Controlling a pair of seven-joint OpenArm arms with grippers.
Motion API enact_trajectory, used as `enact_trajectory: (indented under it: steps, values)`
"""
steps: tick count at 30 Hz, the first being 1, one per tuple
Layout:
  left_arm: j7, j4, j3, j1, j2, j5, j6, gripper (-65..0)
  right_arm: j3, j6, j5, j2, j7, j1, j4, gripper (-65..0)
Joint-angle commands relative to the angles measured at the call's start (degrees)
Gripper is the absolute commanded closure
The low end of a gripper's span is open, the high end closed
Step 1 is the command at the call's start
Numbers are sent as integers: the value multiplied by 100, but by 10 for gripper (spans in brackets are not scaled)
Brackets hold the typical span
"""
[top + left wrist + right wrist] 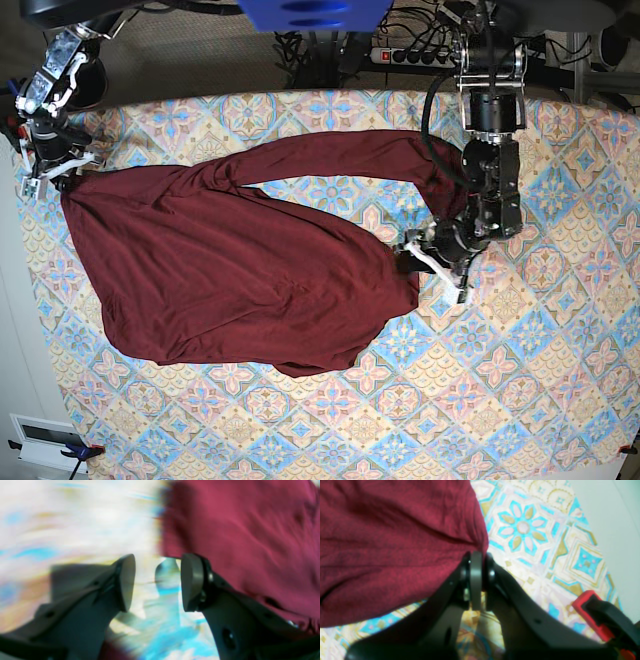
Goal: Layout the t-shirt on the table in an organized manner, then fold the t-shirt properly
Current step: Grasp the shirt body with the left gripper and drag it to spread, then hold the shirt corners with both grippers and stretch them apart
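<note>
Right wrist view shows me right gripper [476, 580] clamped on t-shirt [395, 542] corner, frame centre; left wrist view, blurred: left gripper [157, 582] spread, empty, above table [165, 630].

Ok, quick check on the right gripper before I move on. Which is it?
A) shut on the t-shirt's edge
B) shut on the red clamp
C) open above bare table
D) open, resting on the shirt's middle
A: in the right wrist view the right gripper has its jaws pressed together on a pinch of the t-shirt at the fabric's edge, over the table.
</note>
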Motion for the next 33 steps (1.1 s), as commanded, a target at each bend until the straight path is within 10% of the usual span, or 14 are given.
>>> enact_trajectory:
  steps: [1, 11, 16, 33]
  values:
    - [-159, 91, 122, -98, -50, -35, -8, -288, 42, -21, -55, 129, 122, 27, 93, 0]
    - [-563, -1131, 412, -423, 249, -18, 1, -265, 42, -21, -249, 129, 140, 27, 102, 0]
    - [-1134, -1140, 386, -397, 214, -27, 1, -4, 42, -21, -266, 129, 122, 106, 102, 0]
    - [-1178, 1436, -775, 1133, -1439, -27, 1, -3, 7, -21, -275, 129, 113, 510, -250, 0]
